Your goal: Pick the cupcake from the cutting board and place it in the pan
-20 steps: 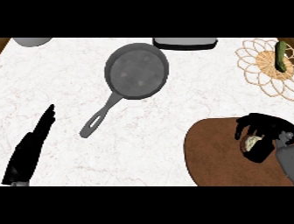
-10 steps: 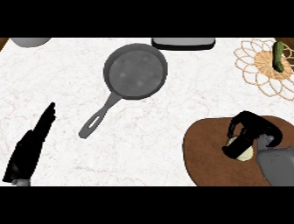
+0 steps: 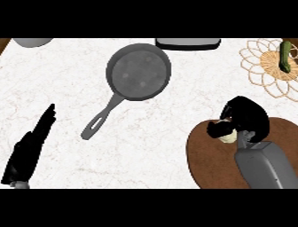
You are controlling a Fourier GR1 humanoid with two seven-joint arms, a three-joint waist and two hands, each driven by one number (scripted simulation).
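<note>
A grey pan (image 3: 139, 71) lies on the white marble counter, upper middle, its handle (image 3: 102, 119) pointing down-left. A round brown cutting board (image 3: 210, 159) sits at the lower right. My right hand (image 3: 246, 116) is over the board's upper edge, fingers curled round the pale cupcake (image 3: 227, 136), which shows only as a small light patch under the hand. My left hand (image 3: 30, 146) rests at the lower left, fingers straight and pointing up, holding nothing.
A woven trivet (image 3: 269, 66) with a green vegetable (image 3: 286, 55) on it lies at the upper right. A dark tray (image 3: 187, 43) and a grey bowl (image 3: 32, 41) sit at the counter's far edge. Wooden floor shows beyond the counter's corners.
My right hand has lifted and moved up-left toward the board's edge, carrying the cupcake with it. The left hand and the pan have stayed put.
</note>
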